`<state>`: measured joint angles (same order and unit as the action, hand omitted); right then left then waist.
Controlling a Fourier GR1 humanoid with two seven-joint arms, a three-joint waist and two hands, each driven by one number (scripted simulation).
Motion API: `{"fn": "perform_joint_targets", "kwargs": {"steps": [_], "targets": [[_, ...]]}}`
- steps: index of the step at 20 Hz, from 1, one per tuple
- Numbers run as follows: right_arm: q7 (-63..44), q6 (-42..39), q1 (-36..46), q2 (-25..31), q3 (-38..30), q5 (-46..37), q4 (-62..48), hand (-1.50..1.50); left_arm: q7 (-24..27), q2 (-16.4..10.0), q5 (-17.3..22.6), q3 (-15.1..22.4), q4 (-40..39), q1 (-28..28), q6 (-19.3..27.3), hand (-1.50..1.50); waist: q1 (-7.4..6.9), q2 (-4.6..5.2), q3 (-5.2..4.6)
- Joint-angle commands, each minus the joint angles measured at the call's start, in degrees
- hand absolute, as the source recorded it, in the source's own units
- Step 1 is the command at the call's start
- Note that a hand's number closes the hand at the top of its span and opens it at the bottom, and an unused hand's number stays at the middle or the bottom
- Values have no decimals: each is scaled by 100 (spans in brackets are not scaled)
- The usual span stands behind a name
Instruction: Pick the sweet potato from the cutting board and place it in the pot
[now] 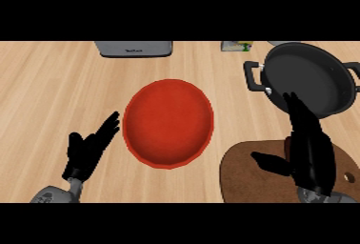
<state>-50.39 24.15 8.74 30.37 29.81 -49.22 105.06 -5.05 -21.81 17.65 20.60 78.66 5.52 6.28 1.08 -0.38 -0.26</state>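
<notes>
A black pot (pixel 309 78) with side handles stands at the upper right. The round brown cutting board (pixel 243 176) lies at the lower right. My right hand (pixel 309 152) hovers over the board, fingers straight and pointing toward the pot's near rim, thumb spread to the left. It is open. A small reddish-brown sliver, apparently the sweet potato (pixel 287 144), shows at the hand's left edge; the rest is hidden under the hand. I cannot tell whether the hand touches it. My left hand (pixel 85 152) rests open at the lower left, fingers up.
A large red plate (pixel 167 123) lies in the middle of the wooden counter, between my hands. A grey appliance (pixel 134 48) sits at the far edge, and a small greenish item (pixel 237 45) lies left of the pot.
</notes>
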Motion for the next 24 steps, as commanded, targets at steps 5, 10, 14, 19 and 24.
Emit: {"fn": "perform_joint_targets", "kwargs": {"steps": [5,10,14,19,24], "targets": [[-1271,-1029,508,-852,-465,244,-583,-150,-162,-42,36,-216,-143,318,-340,0,-151,56,24],[-1229,-1746,-115,-682,-371,882,-776,-150,-74,84,9,-180,-148,171,-346,0,-118,48,24],[-535,-1987,-346,-187,-1119,1446,-752,-150,-68,182,-244,-188,-23,4,-264,0,-100,36,27],[-164,-1873,-1113,-67,-1242,885,-201,-150,-93,478,-583,-319,-150,182,-334,0,-75,32,26],[502,-1654,-1436,-210,-1744,913,-244,-150,-550,520,-626,-441,568,-223,-387,0,-101,28,28]]}}
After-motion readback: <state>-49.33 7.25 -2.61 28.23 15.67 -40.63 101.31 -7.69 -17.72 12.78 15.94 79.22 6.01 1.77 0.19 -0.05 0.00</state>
